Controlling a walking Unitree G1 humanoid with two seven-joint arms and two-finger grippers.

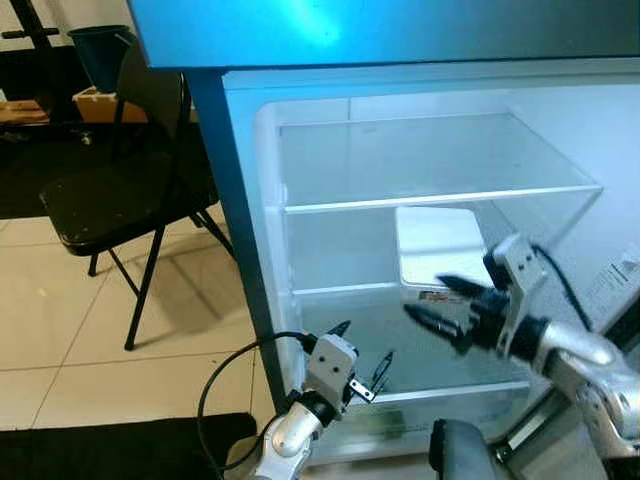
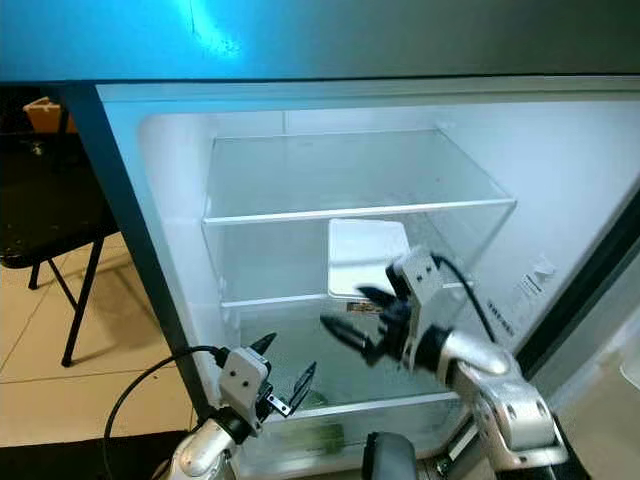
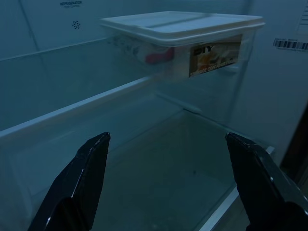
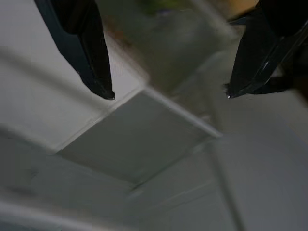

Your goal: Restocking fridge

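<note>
Floor of pale square tiles (image 1: 60, 330) lies at the far left, and on it stands a black folding metal chair (image 1: 110, 200) beside the teal side wall of the open fridge (image 1: 235, 220). Low at the fridge's front edge, the left gripper (image 1: 362, 352) points up and inward from its silver arm, its two black fingers spread wide and holding nothing. Above it is an empty clear glass shelf (image 1: 430, 160). Under this shelf, on the middle shelf at its front edge, rests a white lidded plastic food box with a printed label (image 1: 440, 245). Further right, the right gripper (image 1: 437, 303) reaches in from the bent right arm, pointing leftward just in front of the box, fingers apart and empty.
</note>
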